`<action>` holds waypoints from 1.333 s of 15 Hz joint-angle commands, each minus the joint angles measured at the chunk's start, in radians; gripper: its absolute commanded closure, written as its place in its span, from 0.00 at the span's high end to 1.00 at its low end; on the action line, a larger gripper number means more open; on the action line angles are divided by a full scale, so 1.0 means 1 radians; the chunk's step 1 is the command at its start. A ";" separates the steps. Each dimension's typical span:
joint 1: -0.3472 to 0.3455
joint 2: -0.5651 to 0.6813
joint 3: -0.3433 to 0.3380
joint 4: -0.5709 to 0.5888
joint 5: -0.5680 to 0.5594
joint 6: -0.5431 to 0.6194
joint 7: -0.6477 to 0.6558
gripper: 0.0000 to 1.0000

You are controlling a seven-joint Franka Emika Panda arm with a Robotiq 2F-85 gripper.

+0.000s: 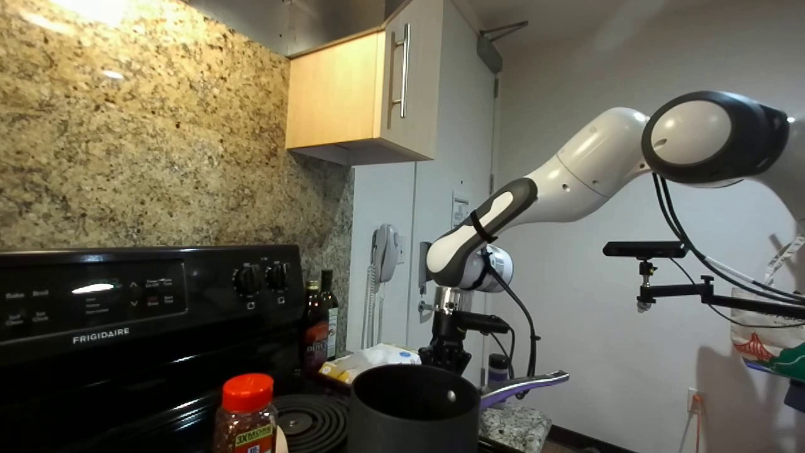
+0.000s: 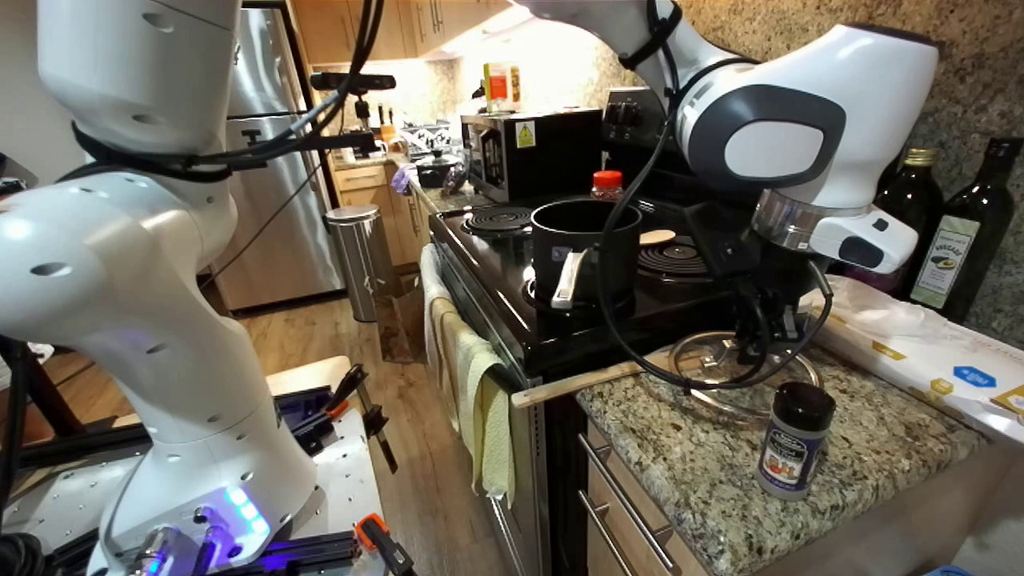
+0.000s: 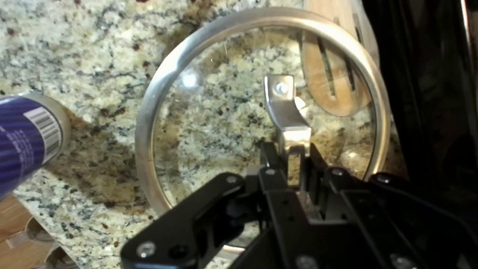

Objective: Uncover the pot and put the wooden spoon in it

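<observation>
With the pot (image 2: pixel 572 238) uncovered on the stove (image 2: pixel 496 252) and the wooden spoon (image 2: pixel 584 382) jutting past the stove-side corner of the counter (image 2: pixel 688 460), I should ease the lid (image 3: pixel 235 116), handle (image 3: pixel 284 112) pinched in my gripper (image 3: pixel 293 155), clear of the wooden spoon before letting go.

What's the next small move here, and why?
Probably open the pincer to release the lid, provided it's fully supported, which I can't confirm. In the wrist view the jaws are shut on its handle and the lid is over the counter, while both exterior views show the pot uncovered. Letting go would likely free the pincer for what remains.
</observation>
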 commanded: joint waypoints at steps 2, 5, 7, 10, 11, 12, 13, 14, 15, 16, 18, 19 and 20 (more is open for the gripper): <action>-0.008 0.009 -0.009 0.031 -0.022 -0.016 0.017 0.12; -0.006 0.026 -0.019 0.046 -0.038 -0.022 0.028 0.12; -0.007 0.041 -0.023 0.059 -0.045 -0.027 0.030 0.12; -0.009 0.062 -0.027 0.080 -0.052 -0.033 0.033 0.12; -0.010 0.065 -0.029 0.087 -0.054 -0.033 0.035 0.12; -0.011 0.068 -0.031 0.090 -0.054 -0.034 0.034 0.12; -0.012 0.071 -0.034 0.093 -0.057 -0.036 0.036 0.12; -0.015 0.073 -0.034 0.095 -0.054 -0.036 0.032 0.12; -0.017 0.075 -0.034 0.096 -0.051 -0.037 0.029 0.12; -0.015 0.079 -0.036 0.099 -0.055 -0.041 0.032 0.45; -0.019 0.080 -0.028 0.104 -0.044 -0.041 0.020 0.52; -0.022 0.076 -0.023 0.105 -0.036 -0.037 0.013 0.59; -0.024 0.065 -0.016 0.102 -0.026 -0.029 0.000 0.65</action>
